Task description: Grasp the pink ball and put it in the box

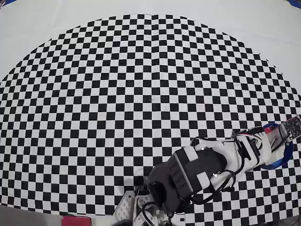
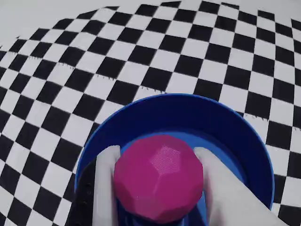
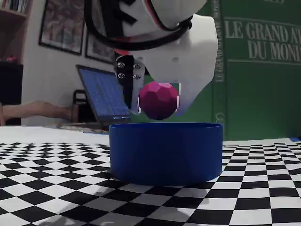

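Looking down in the overhead view, the arm [image 1: 207,169] stretches from its base at the bottom edge toward the right edge of the checkered mat [image 1: 141,94]. Its body hides most of the blue box [image 1: 281,161], of which only arcs of rim show near the mat's right border. The gripper [image 1: 288,134] sits over the box; the ball cannot be seen from this angle. The remaining mat around the box lies bare.

Wrist view: the pink ball [image 2: 159,178], a faceted magenta sphere, is clamped between two white fingers [image 2: 106,183], one on each side, each pressed against it. Directly behind and below the ball lies the round blue box [image 2: 235,127], its thick rim ringing the ball. Checkered squares surround the box on all visible sides.

Fixed view: the gripper [image 3: 157,101] holds the pink ball [image 3: 158,100] just above the rim of the box [image 3: 165,153], apart from it and centred over its opening. Behind the box stand an open laptop [image 3: 101,96], to its left, and a green panel with lettering [image 3: 256,70], to its right. Framed pictures [image 3: 61,23] hang on the wall left of the arm.
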